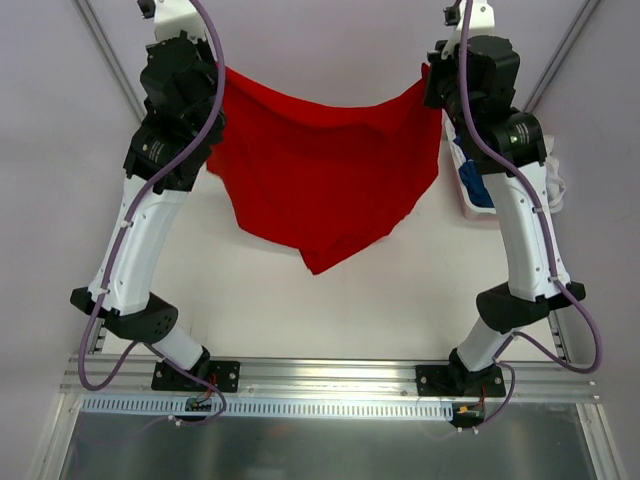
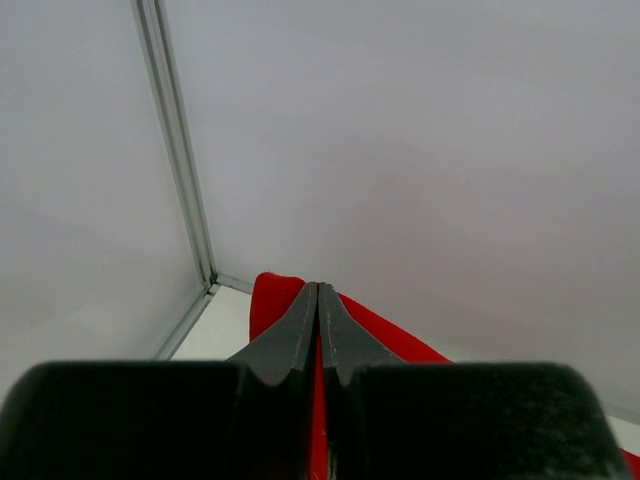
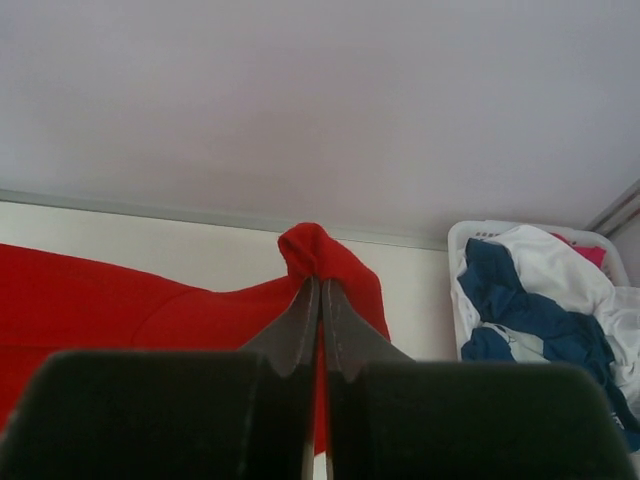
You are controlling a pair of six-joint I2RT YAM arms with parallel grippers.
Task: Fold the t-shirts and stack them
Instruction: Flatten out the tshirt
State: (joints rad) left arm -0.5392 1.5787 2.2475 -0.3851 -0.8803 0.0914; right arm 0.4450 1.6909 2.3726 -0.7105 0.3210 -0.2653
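From above, the red t-shirt (image 1: 320,170) hangs spread out between the left arm (image 1: 145,230) and the right arm (image 1: 525,220), over the far part of the bench (image 1: 250,310). Its lowest tip droops in the middle. A white basket (image 1: 474,210) sits at the far right.

In the left wrist view, the left tool (image 2: 318,292) is pressed together, pinching a corner of the red t-shirt.

In the right wrist view, the right tool (image 3: 320,285) pinches another bunched corner. To its right, a dark blue t-shirt (image 3: 530,315) and a white t-shirt (image 3: 550,265) lie in the basket.
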